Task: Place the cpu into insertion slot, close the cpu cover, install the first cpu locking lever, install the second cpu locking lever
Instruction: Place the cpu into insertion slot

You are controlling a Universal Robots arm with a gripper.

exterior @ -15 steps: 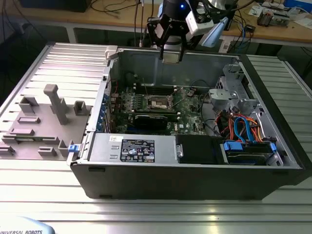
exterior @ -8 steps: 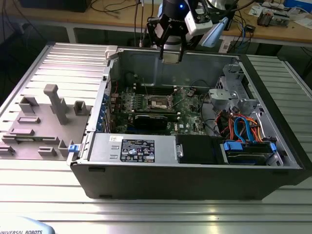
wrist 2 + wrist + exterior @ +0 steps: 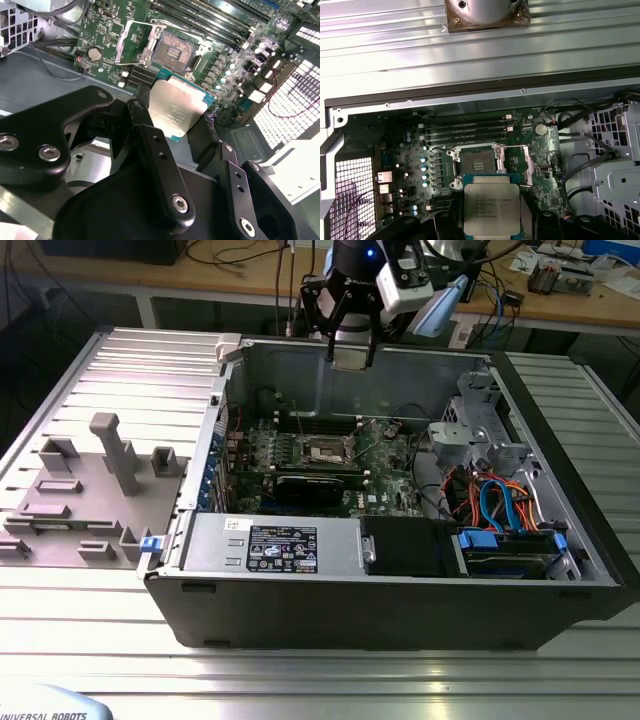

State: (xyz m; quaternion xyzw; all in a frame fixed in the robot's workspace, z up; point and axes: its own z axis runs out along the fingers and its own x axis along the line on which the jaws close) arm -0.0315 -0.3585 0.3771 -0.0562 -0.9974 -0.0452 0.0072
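Silvery metal catches the light as the tool (image 3: 351,352) of a lone robot arm grips the cpu (image 3: 172,105) by two opposite edges, high over an open computer case (image 3: 400,590) that lies on a ribbed metal counter (image 3: 300,680). The black fingers (image 3: 150,135) are drawn in narrow on the chip. It is held flat with its metal top facing the wrist cameras, well clear of the green circuit board (image 3: 100,30) beneath.

The insertion slot (image 3: 477,163) is bare, its dark centre exposed inside the silvery rim, and it lies beside the long memory slots (image 3: 465,131). The cpu cover (image 3: 122,44) is swung up off the socket and stands tilted at one side. The two locking levers cannot be made out with any certainty. In both wrist views the chip appears near the socket's outline but not yet squarely over it.

By this showing, the work is at its first step: the chip is carried and not seated, and the cover is not yet closed. Doing this step well seems to call for keeping the chip level and squaring its edges to the socket rim. It should then come straight down with no sideways slide, since the socket's fine contacts look easy to damage. The grip should stay clear of the raised cover, and the fingers should part only once the chip lies flat within the rim
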